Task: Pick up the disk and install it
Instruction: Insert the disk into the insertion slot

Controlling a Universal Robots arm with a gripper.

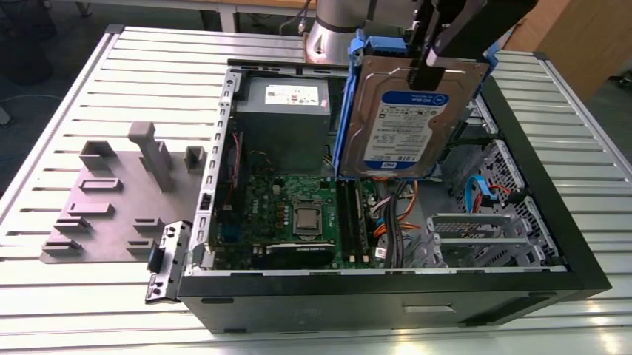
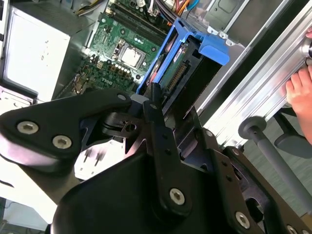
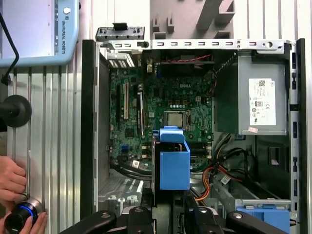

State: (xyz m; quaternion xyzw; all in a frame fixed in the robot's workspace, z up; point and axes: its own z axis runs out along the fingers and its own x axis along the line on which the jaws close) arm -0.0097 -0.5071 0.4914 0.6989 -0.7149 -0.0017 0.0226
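- My pincer was clamped shut on the upper end of the disk. The disk hung upright in the air above the open computer case, touching nothing inside it.
- In the first wrist view, the disk's blue carrier showed end-on over the case's motherboard, well apart from the case's power supply.
- I judged the disk stiff, dense and heavy for its size. Held by one end, it could pivot if my hold slackened.
- Its metal faces looked smooth and likely slippery, and the plastic carrier probably had some give. The flat faces near the end seemed the best hold, clear of the circuit board.
- I took it for fragile: a knock against the case's metal walls could harm it.
- A person's hand rested outside the case.
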